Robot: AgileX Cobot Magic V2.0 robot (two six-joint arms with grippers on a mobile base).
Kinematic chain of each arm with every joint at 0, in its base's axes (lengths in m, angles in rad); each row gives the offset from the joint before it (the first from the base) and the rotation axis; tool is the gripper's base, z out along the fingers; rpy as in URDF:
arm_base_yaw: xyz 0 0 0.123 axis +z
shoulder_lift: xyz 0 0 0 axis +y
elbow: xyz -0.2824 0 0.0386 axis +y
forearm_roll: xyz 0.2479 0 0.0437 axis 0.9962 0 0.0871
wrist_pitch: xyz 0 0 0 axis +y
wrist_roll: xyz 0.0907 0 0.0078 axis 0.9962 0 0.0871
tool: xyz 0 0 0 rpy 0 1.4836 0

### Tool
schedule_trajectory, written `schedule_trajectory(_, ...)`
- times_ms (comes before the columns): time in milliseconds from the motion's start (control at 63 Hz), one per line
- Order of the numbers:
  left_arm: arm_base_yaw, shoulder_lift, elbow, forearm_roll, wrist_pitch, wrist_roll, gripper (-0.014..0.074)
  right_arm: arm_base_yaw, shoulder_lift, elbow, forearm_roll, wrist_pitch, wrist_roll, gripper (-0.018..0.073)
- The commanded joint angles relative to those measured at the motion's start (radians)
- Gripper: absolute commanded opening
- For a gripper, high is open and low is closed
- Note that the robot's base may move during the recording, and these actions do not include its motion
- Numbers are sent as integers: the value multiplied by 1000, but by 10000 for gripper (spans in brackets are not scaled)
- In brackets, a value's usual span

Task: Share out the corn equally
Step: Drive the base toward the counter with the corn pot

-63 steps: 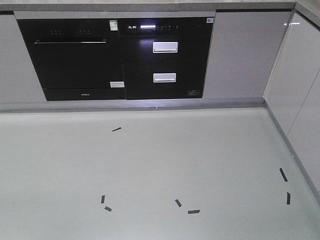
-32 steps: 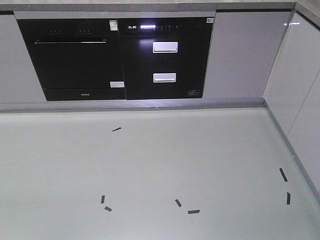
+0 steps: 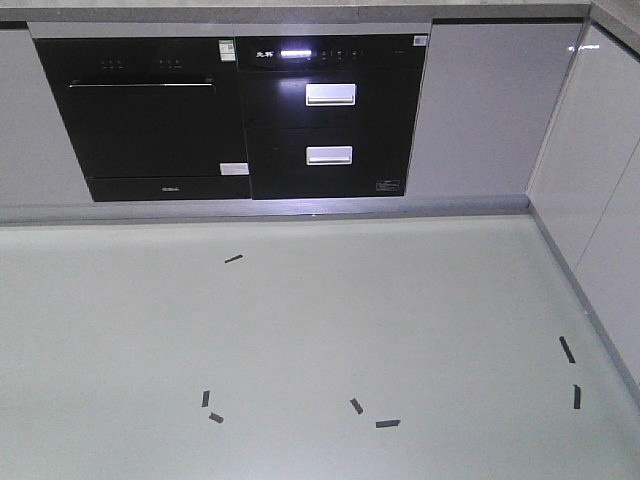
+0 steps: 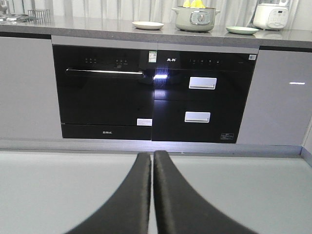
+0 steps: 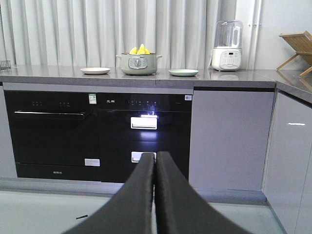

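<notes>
Yellow corn [image 5: 140, 49] pokes out of a grey-green pot [image 5: 139, 64] on the far countertop; the corn's tips [image 4: 194, 4] also show at the top of the left wrist view, in the same pot [image 4: 195, 19]. A white plate [image 5: 95, 70] sits left of the pot and a pale green plate [image 5: 184, 72] right of it. My left gripper [image 4: 152, 155] is shut and empty, well above the floor. My right gripper [image 5: 154, 155] is shut and empty too, far from the counter.
Below the grey countertop [image 5: 234, 78] stand a black oven [image 3: 150, 115] and black drawer appliance [image 3: 330, 115]. A white blender [image 5: 227, 46] and a wooden rack [image 5: 297, 48] sit at the right. Cabinets [image 3: 600, 190] line the right side. Black tape marks [image 3: 387, 423] dot the pale floor.
</notes>
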Motion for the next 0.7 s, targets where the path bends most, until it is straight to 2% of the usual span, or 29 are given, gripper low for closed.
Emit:
schedule_trajectory(0, 0, -14, -23, -8, -71, -3, -6, -8, -8, 19, -8, -82, -7, -5)
schedule_trajectory(682, 0, -14, -23, -8, -71, -3, -6, -8, -8, 19, -8, -82, -7, -5)
